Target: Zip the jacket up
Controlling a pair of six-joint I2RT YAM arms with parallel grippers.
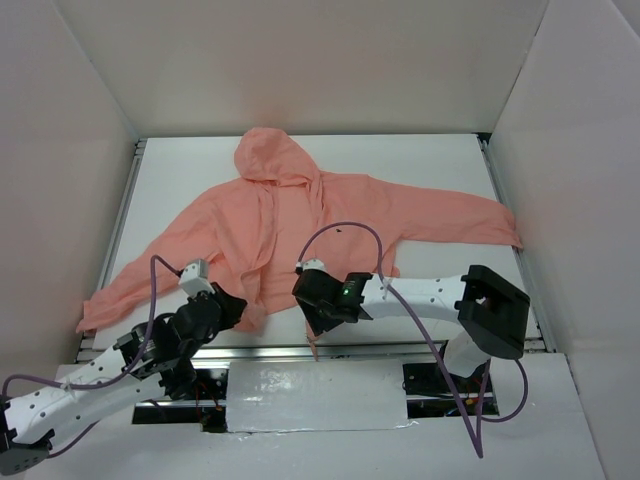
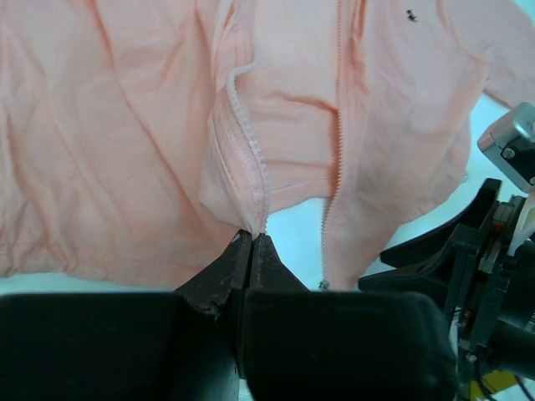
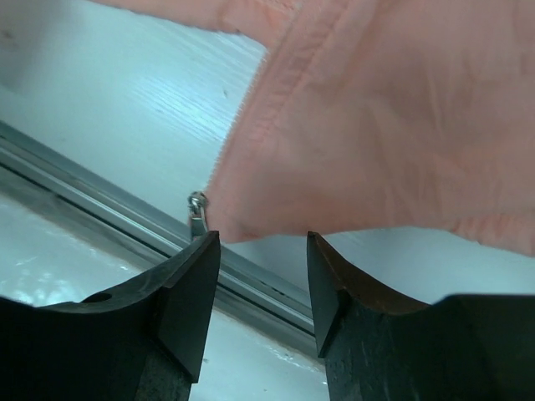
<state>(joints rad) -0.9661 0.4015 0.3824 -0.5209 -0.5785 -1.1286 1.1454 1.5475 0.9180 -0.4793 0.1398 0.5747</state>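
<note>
The salmon-pink jacket (image 1: pixel 300 215) lies spread on the white table, hood at the far side, its front open. My left gripper (image 1: pixel 235 308) is shut on the bottom end of one zipper edge (image 2: pixel 252 236), with the toothed tape (image 2: pixel 251 150) running up from its tips. The other zipper edge (image 2: pixel 337 125) ends in a small metal slider (image 2: pixel 323 285). My right gripper (image 3: pixel 261 246) stands open just below that hem corner (image 3: pixel 276 200). The metal pull (image 3: pixel 197 213) hangs beside its left fingertip (image 3: pixel 205 251); nothing is between the jaws.
A metal rail (image 3: pixel 125 200) runs along the table's near edge under the right gripper. The right arm's black head (image 2: pixel 468 267) sits close to the right of the left gripper. White walls (image 1: pixel 60 150) enclose the table on three sides.
</note>
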